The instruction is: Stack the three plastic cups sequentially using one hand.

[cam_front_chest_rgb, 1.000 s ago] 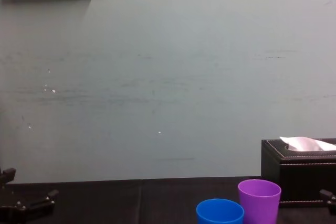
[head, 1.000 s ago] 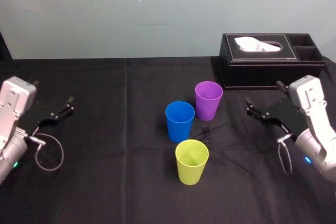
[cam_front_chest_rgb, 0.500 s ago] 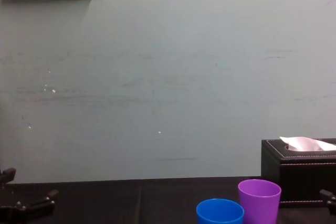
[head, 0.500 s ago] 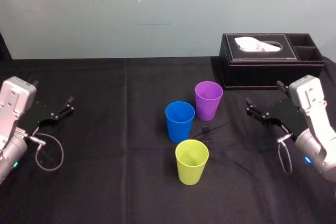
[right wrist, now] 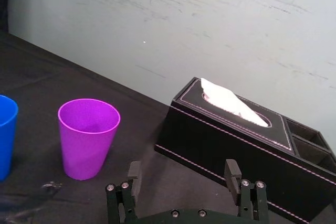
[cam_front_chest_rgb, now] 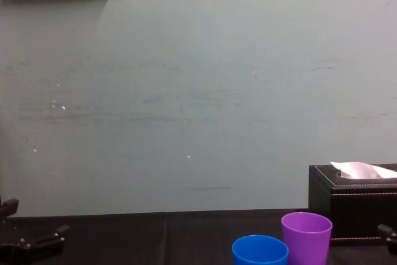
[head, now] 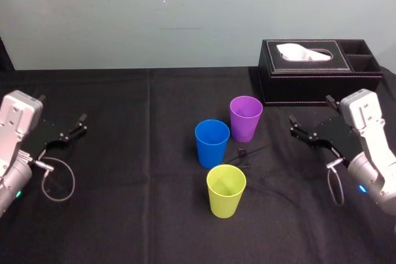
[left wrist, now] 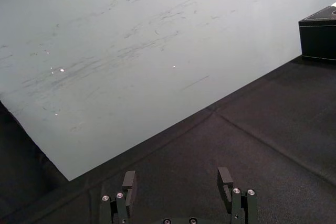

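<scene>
No change over the last second: stacking not started.
Purple cup (head: 245, 117), blue cup (head: 211, 143) and yellow-green cup (head: 226, 190) stand apart, upright, at frame centre on the counter (head: 124, 153). Right end effector (head: 311, 112) at right edge and left end effector (head: 62, 108) at left edge are both released, empty.

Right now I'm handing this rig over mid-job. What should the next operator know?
Left gripper: open, empty, low at the left side of the table.
Right gripper: open, empty, at the right side, facing the purple cup.
Cups: purple cup, blue cup and yellow-green cup stand upright and apart mid-table, the yellow-green one nearest the robot. The tissue box sits behind them to the right.
Done: nothing stacked.
Left: both stacking steps, one hand only.
</scene>
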`<state>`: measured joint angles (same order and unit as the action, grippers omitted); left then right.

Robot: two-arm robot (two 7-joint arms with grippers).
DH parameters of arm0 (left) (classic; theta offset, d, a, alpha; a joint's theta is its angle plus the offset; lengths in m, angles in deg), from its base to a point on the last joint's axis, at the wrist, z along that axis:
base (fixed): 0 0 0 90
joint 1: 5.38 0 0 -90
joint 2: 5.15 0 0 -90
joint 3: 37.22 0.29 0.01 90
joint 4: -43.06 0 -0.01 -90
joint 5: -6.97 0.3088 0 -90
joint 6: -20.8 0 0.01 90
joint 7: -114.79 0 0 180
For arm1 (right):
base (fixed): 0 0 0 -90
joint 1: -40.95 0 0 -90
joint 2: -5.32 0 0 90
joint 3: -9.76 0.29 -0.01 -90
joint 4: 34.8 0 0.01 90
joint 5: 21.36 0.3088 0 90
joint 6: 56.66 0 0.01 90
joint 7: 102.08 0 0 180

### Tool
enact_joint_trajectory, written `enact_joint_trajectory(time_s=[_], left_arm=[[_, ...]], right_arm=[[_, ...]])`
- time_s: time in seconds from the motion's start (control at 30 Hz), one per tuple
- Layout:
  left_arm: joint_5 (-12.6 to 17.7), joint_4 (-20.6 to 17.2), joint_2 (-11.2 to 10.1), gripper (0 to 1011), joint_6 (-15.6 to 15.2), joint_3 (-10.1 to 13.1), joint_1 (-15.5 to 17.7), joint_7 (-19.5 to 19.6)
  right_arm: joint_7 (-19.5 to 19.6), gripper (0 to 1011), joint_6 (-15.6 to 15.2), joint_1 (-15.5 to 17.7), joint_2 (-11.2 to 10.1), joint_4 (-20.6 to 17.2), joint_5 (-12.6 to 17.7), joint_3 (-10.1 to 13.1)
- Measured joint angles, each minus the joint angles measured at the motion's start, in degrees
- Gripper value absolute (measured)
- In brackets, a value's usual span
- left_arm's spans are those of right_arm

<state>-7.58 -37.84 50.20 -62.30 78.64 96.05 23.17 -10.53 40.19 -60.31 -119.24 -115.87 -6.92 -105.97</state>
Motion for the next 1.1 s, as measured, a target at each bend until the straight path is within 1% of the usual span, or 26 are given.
enact_joint_trajectory(time_s=[0.1,0.2,0.23,0.4,0.43,0.67,0.77,0.87,0.97,1.1], left_arm=[[0.0,0.0,0.0,1010,0.0,0.0,0.0,0.0],[0.0,0.0,0.0,1010,0.0,0.0,0.0,0.0],[0.0,0.0,0.0,1010,0.0,0.0,0.0,0.0],[0.0,0.0,0.0,1010,0.0,0.0,0.0,0.0],[0.0,0.0,0.0,1010,0.0,0.0,0.0,0.0],[0.0,0.0,0.0,1010,0.0,0.0,0.0,0.0],[0.0,0.0,0.0,1010,0.0,0.0,0.0,0.0],[0.0,0.0,0.0,1010,0.0,0.0,0.0,0.0],[0.0,0.0,0.0,1010,0.0,0.0,0.0,0.0],[0.0,0.0,0.0,1010,0.0,0.0,0.0,0.0]], right_arm=[[-0.4,1003,-0.4,0.6,0.1,-0.8,0.1,0.6],[-1.8,1003,-1.4,1.6,-0.3,-2.4,1.1,1.6],[-1.8,1003,-1.4,1.6,-0.3,-2.4,1.1,1.6],[-4.6,1003,-3.1,3.4,-2.0,-5.6,3.3,3.6],[-5.6,1003,-3.4,4.0,-2.6,-6.5,4.1,4.3],[-9.5,1003,-3.9,6.7,-5.3,-10.6,7.0,7.1],[-12.7,1003,-3.5,8.6,-7.3,-13.0,8.7,8.6],[-14.8,1003,-3.1,9.9,-8.7,-14.5,9.4,9.4],[-17.8,1004,-2.4,11.7,-10.5,-16.5,10.3,10.4],[-19.7,1003,-1.8,13.0,-11.7,-17.6,10.2,10.7]])
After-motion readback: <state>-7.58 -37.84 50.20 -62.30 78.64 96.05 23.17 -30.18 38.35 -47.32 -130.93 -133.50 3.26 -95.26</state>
